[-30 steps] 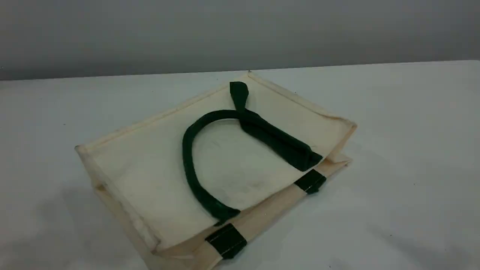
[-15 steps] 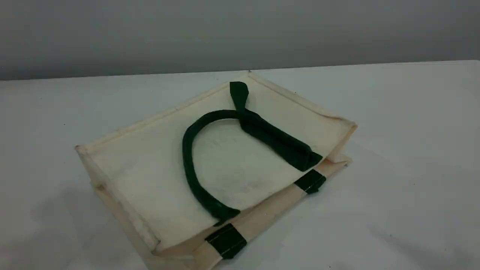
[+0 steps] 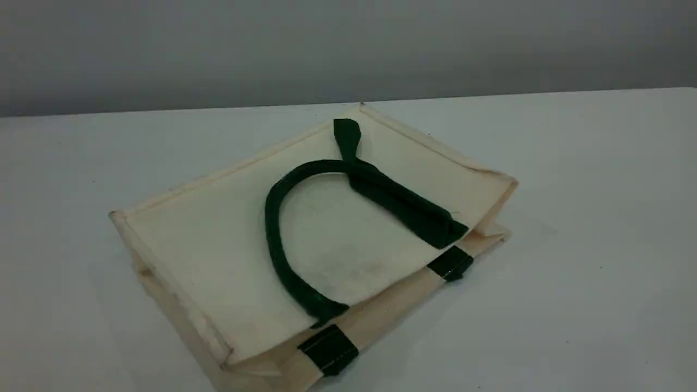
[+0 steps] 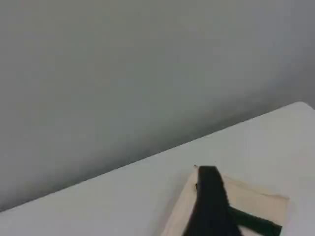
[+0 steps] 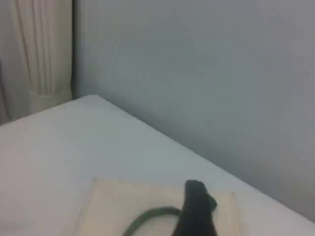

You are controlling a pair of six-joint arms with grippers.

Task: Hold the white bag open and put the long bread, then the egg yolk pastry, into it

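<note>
The white bag (image 3: pixel 218 250) lies flat on the table, its mouth toward the front right edge. One dark green handle (image 3: pixel 269 218) is folded back over its top panel, and green patches (image 3: pixel 329 348) mark the rim. No arm shows in the scene view. In the left wrist view a single dark fingertip (image 4: pixel 211 206) hangs high over a corner of the bag (image 4: pixel 256 199). The right wrist view shows another dark fingertip (image 5: pixel 197 211) above the bag (image 5: pixel 123 201) and its handle (image 5: pixel 147 216). Neither fingertip carries anything. The long bread and the egg yolk pastry are out of view.
The white table (image 3: pixel 588 218) runs back to a grey wall (image 3: pixel 348 49). A pale curtain (image 5: pixel 42 54) hangs at the far left of the right wrist view.
The faint shadows on the table at the front left and front right have faded away. The bag has not moved.
</note>
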